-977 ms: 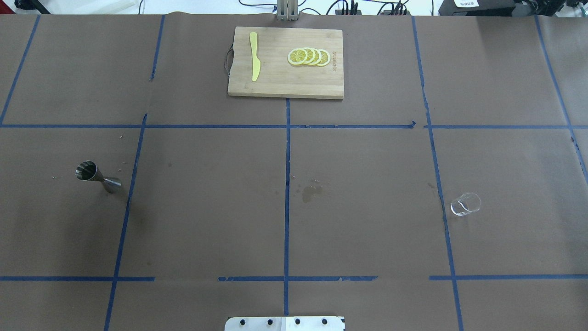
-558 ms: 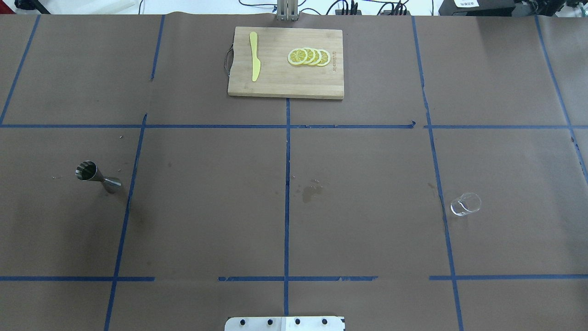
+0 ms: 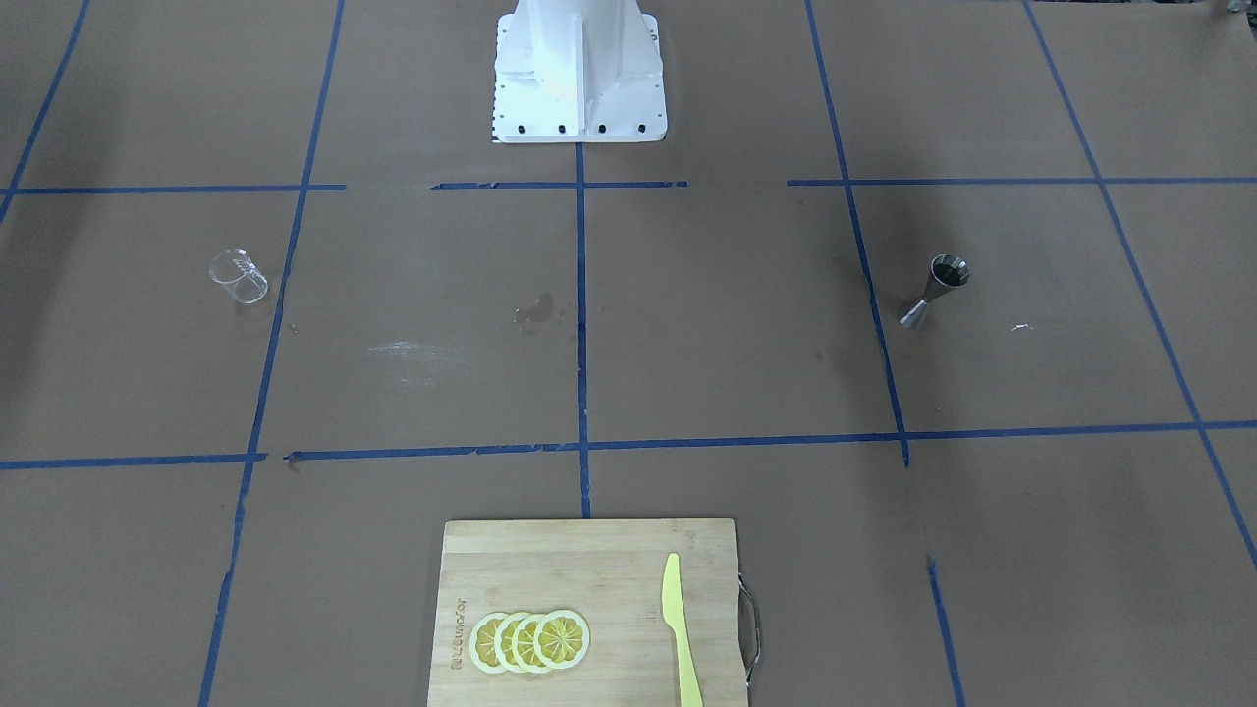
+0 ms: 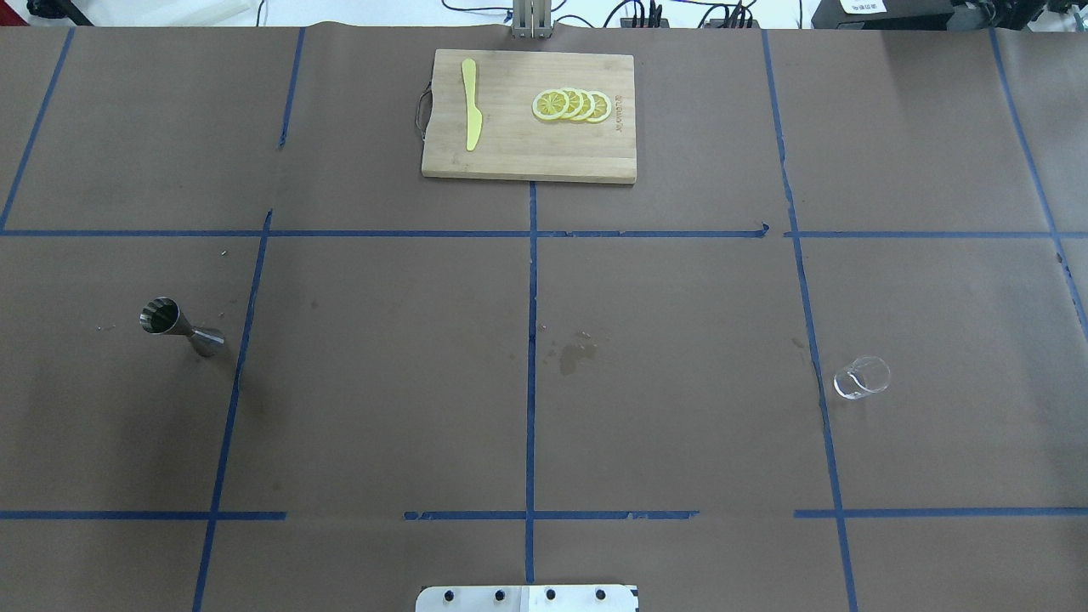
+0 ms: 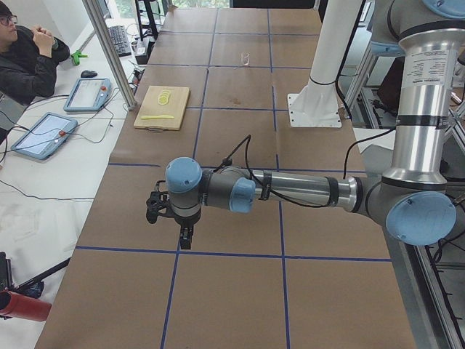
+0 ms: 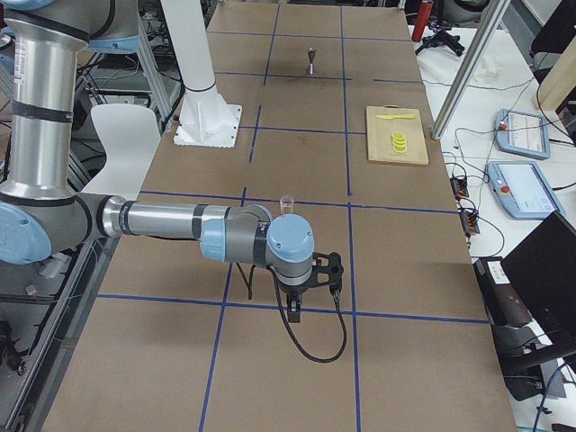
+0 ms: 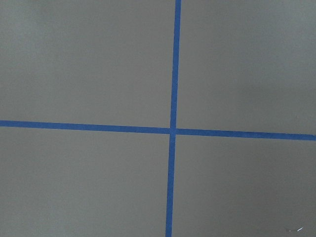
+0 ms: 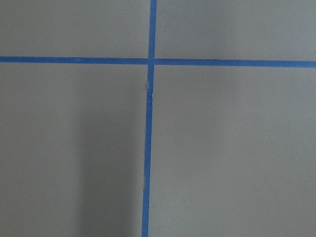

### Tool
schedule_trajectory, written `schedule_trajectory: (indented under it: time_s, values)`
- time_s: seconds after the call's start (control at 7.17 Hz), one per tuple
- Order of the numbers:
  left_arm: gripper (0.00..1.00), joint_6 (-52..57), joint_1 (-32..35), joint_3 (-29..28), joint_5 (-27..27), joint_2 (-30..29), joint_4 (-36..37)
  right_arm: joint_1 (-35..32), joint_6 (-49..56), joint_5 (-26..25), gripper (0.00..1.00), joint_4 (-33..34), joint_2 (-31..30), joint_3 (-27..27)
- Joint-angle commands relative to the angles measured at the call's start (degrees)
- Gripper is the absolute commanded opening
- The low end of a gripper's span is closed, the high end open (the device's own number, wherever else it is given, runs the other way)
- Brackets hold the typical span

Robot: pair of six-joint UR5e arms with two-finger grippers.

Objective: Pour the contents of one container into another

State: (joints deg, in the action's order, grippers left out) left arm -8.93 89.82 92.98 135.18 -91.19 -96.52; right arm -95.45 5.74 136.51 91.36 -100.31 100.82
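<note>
The clear measuring cup [image 4: 861, 376] stands upright on the brown paper at the table's right, but at the left in the front view [image 3: 239, 277]. The steel hourglass jigger [image 4: 181, 327] stands upright at the left, narrow waist visible [image 3: 938, 290]. Neither gripper shows in the overhead or front views. In the left side view my left gripper [image 5: 187, 237] hangs above the paper near that table end. In the right side view my right gripper [image 6: 295, 311] hovers a little nearer the camera than the cup [image 6: 287, 205]. I cannot tell whether either is open or shut. Both wrist views show only paper and blue tape.
A bamboo cutting board [image 4: 510, 153] at the far middle carries lemon slices [image 4: 571, 104] and a yellow knife [image 4: 470, 104]. The white robot base [image 3: 579, 79] stands at the near edge. A dark stain [image 4: 571, 355] marks the middle. An operator [image 5: 25, 54] sits beside the table.
</note>
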Motion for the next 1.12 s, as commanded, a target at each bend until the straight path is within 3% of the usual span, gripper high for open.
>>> schedule_trajectory:
  time_s: [0.0,0.28,0.98]
  values:
    - [1.0,0.1,0.0,-0.1,-0.3,0.8,-3.3,0.0,-0.4,0.0,1.0,-0.4,-0.2,0.0]
    - [1.0,0.5,0.0,0.3,-7.9,0.8,-4.0,0.0,-0.3,0.0,1.0,-0.4,-0.2,0.0]
    - [1.0,3.8,-0.1,-4.5,-7.9,0.8,-4.1,0.0,-0.6,0.1,1.0,-0.4,-0.2,0.0]
